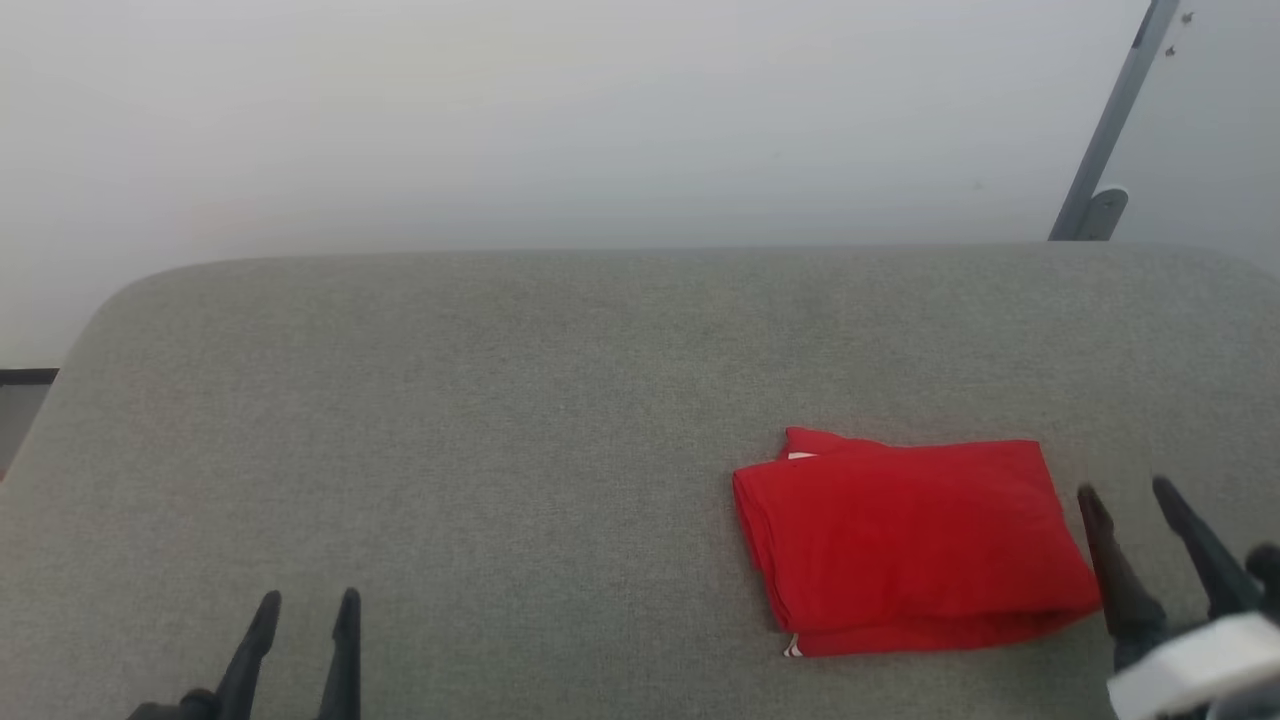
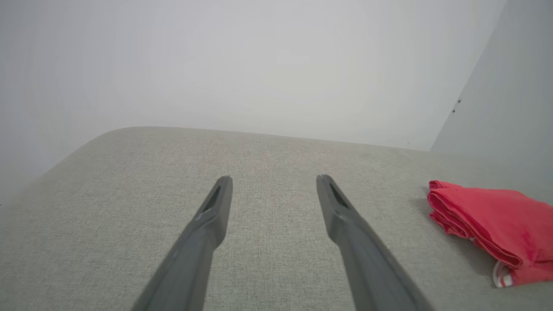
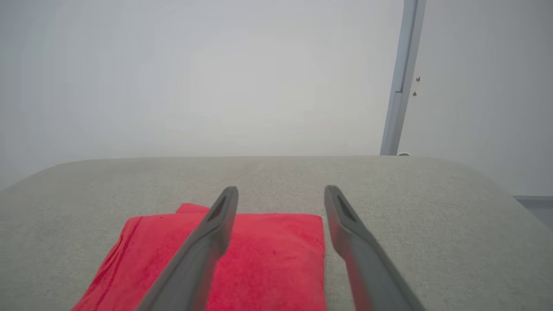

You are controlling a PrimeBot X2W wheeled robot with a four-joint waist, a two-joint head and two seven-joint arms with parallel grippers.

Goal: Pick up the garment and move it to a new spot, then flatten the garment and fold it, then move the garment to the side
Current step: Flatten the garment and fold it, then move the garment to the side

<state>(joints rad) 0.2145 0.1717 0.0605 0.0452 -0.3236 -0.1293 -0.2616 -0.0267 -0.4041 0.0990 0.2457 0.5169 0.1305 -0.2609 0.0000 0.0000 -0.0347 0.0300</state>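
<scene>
Left tool [image 1: 310,597], right tool [image 1: 1128,490] wide, empty; garment [image 1: 910,540] with striped trim [image 2: 501,280] clear from left wrist.

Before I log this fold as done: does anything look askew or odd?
Only small things: the folded garment lies slightly skewed on the grey surface, a layer pokes out at its far left corner and striped trim peeks from the near left corner.

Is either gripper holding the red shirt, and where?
Nothing is held: the left gripper and right gripper stand open, and the garment lies folded.
</scene>
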